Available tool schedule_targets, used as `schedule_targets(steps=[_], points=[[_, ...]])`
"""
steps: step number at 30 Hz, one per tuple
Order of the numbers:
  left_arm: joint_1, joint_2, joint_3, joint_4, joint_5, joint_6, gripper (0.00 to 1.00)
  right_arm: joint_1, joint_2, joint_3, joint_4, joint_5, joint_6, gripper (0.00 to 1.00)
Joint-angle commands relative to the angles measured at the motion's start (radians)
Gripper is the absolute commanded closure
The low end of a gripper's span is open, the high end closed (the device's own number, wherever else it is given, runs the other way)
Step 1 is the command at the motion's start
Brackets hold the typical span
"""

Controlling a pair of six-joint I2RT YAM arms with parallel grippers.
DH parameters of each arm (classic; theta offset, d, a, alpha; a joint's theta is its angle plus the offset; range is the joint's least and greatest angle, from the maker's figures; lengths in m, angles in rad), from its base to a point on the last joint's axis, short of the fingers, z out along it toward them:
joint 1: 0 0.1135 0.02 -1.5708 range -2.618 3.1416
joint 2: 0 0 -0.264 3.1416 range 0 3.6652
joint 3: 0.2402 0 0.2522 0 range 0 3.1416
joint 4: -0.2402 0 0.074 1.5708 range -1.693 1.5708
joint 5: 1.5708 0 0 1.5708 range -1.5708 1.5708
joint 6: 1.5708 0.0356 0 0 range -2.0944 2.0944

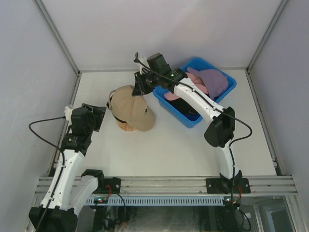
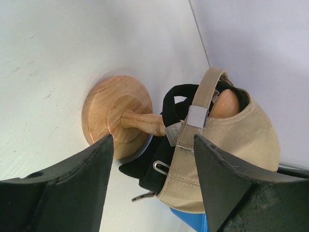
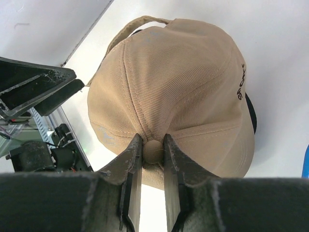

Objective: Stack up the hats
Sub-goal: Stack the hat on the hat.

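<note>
A tan hat [image 1: 131,108] sits on a wooden stand [image 2: 108,113], over a black hat [image 2: 159,164] whose edge shows beneath it. My right gripper [image 3: 153,145] reaches in from the bin side and is shut on the tan hat's [image 3: 178,82] top button [image 3: 153,152]. My left gripper [image 2: 153,145] stands open just left of the stack, facing the tan hat's [image 2: 241,140] back strap and the stand's stem, touching nothing. A purple hat [image 1: 215,81] and a pink hat [image 1: 193,84] lie in the blue bin [image 1: 229,91].
The blue bin stands at the back right, close beside the stand, with something dark at its bottom. Frame posts and walls close in the table at the left, right and back. My left gripper's fingers [image 3: 38,92] show in the right wrist view.
</note>
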Motion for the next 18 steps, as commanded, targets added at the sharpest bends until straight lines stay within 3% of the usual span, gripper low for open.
schedule_targets(steps=[1, 18], points=[[0.005, -0.018, -0.012, 0.01, -0.016, -0.014, 0.29, 0.017, -0.094, 0.037, 0.041, -0.001, -0.037, 0.84], [0.005, -0.022, -0.013, 0.01, -0.02, -0.025, 0.28, 0.038, -0.104, 0.055, 0.039, -0.044, -0.128, 0.77]])
